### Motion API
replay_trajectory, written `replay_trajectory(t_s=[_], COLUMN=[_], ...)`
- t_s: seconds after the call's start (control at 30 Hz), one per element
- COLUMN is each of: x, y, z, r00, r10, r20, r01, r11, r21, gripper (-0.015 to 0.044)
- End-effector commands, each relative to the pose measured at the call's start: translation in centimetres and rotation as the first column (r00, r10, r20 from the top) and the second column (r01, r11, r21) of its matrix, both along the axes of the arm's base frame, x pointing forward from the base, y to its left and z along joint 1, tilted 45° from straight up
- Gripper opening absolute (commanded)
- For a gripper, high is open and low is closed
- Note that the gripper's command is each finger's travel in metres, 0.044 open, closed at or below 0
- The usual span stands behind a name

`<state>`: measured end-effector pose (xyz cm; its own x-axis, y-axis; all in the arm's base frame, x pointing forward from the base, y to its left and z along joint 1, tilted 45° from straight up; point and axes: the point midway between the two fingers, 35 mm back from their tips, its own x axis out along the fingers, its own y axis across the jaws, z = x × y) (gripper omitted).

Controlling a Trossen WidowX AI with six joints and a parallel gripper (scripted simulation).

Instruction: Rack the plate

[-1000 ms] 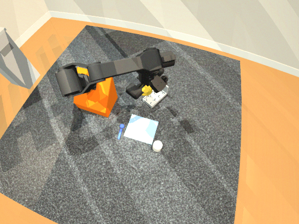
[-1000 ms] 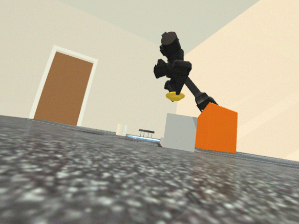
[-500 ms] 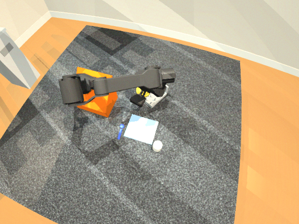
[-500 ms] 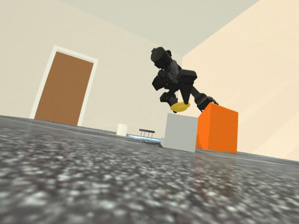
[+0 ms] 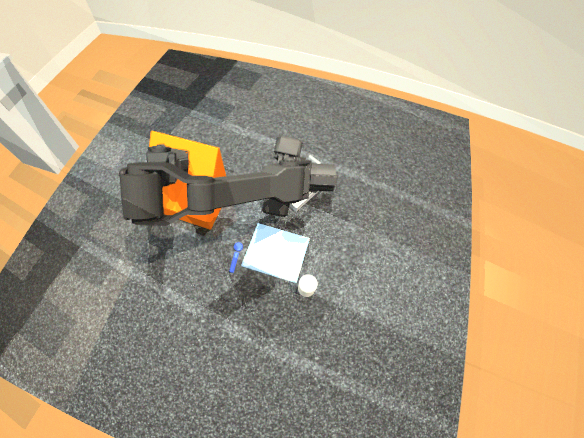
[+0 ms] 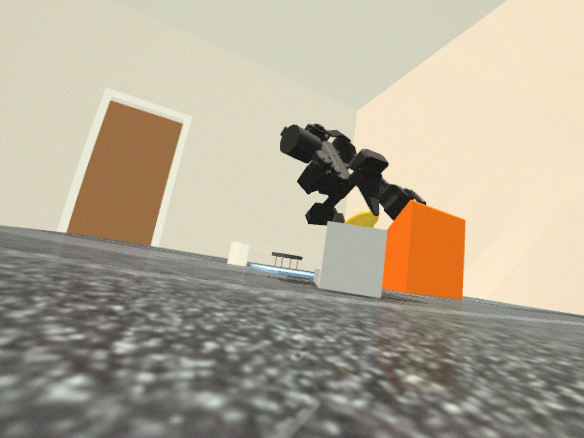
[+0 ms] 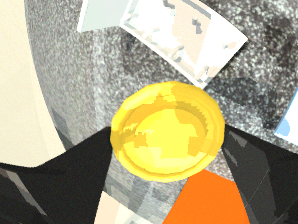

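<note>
The yellow round plate (image 6: 362, 219) (image 7: 167, 135) is held by its rim between the two black fingers; my gripper (image 6: 358, 218) (image 7: 167, 131) is shut on it. In the exterior view the plate is tilted, and its lower part is hidden behind the rack's grey-white end panel. The white dish rack (image 6: 355, 260) (image 7: 212, 50) stands on the dark floor. Its pegs show beyond the plate in the wrist view. In the top view the arm hides the plate and most of the rack; only thin white edges of the rack show.
A big orange block (image 5: 202, 160) (image 6: 435, 255) stands near the arm's base. A light-blue square mat (image 5: 276, 252) (image 7: 290, 117) lies beside the rack, with a blue spoon-like thing (image 5: 233, 263) and a white cylinder (image 5: 307, 284) (image 6: 238, 253) by it. A small dark rail (image 6: 287, 256) shows behind.
</note>
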<state>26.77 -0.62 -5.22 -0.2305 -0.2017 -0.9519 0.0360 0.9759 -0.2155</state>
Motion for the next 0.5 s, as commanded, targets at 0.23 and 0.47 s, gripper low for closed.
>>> replay_trajectory(t_s=[0.23, 0.47], x=[-0.3, -0.3], y=[-0.8, -1.3], z=[-1.7, -2.4], r00=[0.983, 0.952], r10=[0.175, 0.274], r20=[0.053, 0.139], r01=[-0.182, -0.306], r11=[0.956, 0.893], r21=[0.231, 0.331], gripper=[0.0000, 0.0000])
